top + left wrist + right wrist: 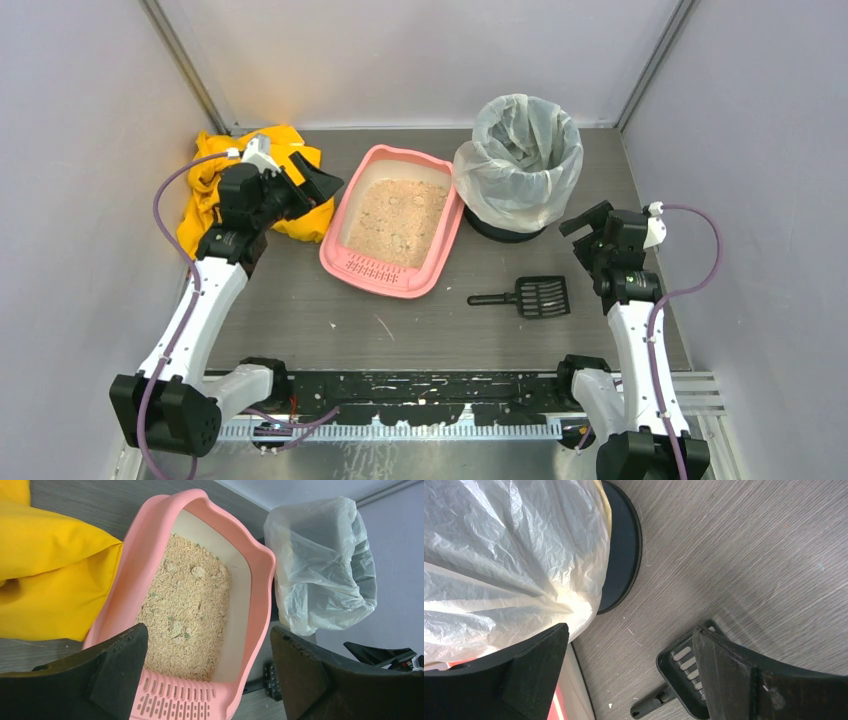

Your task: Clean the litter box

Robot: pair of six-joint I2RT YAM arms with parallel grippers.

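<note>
The pink litter box (334, 240) lies in the middle of the table with beige litter and a few clumps in it; its slotted lip faces the near side. In the left wrist view the litter box (260, 580) fills the middle. A black slotted scoop (530, 296) lies flat on the table to the right of it, handle pointing left; its head (676, 665) shows in the right wrist view. My left gripper (318, 178) is open and empty, left of the box's far end. My right gripper (585, 222) is open and empty, above the table behind the scoop.
A round bin with a clear plastic liner (520, 160) stands at the back right, close to the box; it also shows in the right wrist view (499, 555). A yellow cloth (205, 185) lies at the back left under my left arm. Grey walls close in both sides.
</note>
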